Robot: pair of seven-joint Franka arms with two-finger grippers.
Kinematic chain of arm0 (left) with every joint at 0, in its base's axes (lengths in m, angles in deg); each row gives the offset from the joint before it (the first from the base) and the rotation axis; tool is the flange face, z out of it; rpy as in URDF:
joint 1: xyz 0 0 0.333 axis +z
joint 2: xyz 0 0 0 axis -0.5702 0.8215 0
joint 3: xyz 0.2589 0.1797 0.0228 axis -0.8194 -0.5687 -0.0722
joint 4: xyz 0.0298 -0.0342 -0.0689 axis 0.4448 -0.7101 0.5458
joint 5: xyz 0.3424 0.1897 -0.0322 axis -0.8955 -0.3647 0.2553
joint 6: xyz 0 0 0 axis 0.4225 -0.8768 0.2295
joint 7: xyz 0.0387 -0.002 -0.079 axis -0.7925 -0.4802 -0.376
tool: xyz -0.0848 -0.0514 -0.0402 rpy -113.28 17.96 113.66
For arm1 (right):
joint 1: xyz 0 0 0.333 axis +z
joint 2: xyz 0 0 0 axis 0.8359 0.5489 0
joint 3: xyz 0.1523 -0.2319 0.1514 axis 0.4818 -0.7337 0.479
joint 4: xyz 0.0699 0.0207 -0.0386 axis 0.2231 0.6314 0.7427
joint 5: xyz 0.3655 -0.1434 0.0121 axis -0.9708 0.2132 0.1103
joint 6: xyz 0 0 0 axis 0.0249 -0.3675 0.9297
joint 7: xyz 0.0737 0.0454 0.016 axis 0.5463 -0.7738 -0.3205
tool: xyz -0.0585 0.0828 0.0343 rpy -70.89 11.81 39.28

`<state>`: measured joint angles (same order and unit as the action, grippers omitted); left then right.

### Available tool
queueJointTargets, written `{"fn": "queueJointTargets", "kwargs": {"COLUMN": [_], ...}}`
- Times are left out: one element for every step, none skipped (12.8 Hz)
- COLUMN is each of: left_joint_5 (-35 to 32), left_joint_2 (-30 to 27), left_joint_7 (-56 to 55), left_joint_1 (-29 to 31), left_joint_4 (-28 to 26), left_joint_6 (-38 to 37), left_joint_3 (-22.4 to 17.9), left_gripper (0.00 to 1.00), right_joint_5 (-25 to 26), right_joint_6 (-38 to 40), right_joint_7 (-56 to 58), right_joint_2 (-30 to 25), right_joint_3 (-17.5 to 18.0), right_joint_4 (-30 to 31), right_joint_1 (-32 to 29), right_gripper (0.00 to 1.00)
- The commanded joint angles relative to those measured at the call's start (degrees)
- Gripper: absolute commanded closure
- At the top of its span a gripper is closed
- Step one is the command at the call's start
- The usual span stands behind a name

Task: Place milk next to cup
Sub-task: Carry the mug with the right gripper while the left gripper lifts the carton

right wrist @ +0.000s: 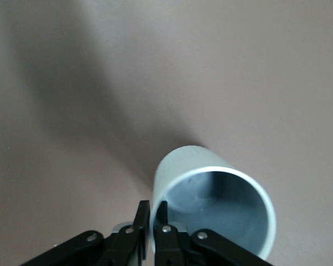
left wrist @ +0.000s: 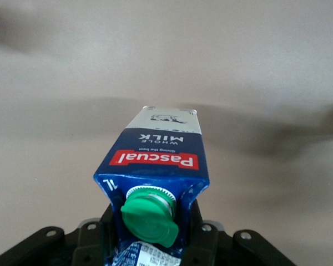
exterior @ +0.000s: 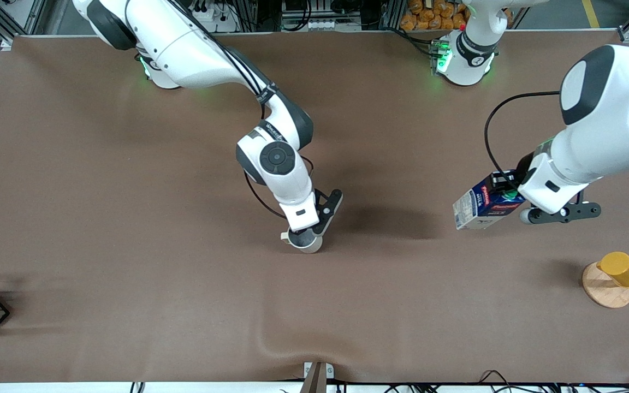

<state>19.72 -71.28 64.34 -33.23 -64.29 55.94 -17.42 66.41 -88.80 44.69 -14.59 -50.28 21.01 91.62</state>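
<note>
left end effector clamped on the gabled top of the milk, just under the green cap; carton tilted, over the counter toward the left arm's end. right end effector pinches the rim of the cup, which sits mid-counter, well apart from the milk.

handling, judged: carton is light cardboard, sides give if squeezed, coated and a bit slick. the folded ridge at the top is the stiffest hold. cup is rigid, ceramic-looking, chips if knocked.
</note>
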Motion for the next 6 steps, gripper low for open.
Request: {"fn": "queueJointTargets", "kwargs": {"left_joint_5": [1.0, 0.9, 1.0, 1.0, 1.0, 1.0], "left_joint_2": [-0.8, -0.7, -0.7, -0.6, -0.5, -0.3], "left_joint_7": [-4.0, -5.0, -5.6, -6.3, -7.5, -8.9], "left_joint_1": [0.4, 0.4, 0.2, 0.0, 0.1, 0.0], "left_joint_4": [0.4, 0.4, 0.3, 0.4, 0.4, 0.4], "left_joint_6": [-1.3, -1.3, -1.3, -1.3, -1.3, -1.2], "left_joint_3": [2.1, 2.6, 2.8, 3.0, 4.1, 4.8], "left_gripper": [0.49, 0.49, 0.49, 0.49, 0.49, 0.49], "right_joint_5": [1.8, 1.6, 1.3, 1.0, 1.0, 0.8], "right_joint_6": [0.4, 0.5, 0.5, 0.5, 0.6, 0.9], "right_joint_7": [-0.8, -1.0, -1.0, -1.0, -1.0, -1.0], "right_joint_2": [0.9, 0.8, 0.6, 0.2, -0.4, -1.1], "right_joint_3": [-1.3, -1.2, -1.2, -1.2, -1.1, -1.1], "right_joint_4": [-1.2, -1.3, -1.5, -1.6, -1.8, -1.8], "right_joint_1": [1.8, 1.7, 1.2, 0.9, 0.9, 0.9], "right_gripper": [0.68, 0.39, 0.0, 0.0, 0.0, 0.0]}}
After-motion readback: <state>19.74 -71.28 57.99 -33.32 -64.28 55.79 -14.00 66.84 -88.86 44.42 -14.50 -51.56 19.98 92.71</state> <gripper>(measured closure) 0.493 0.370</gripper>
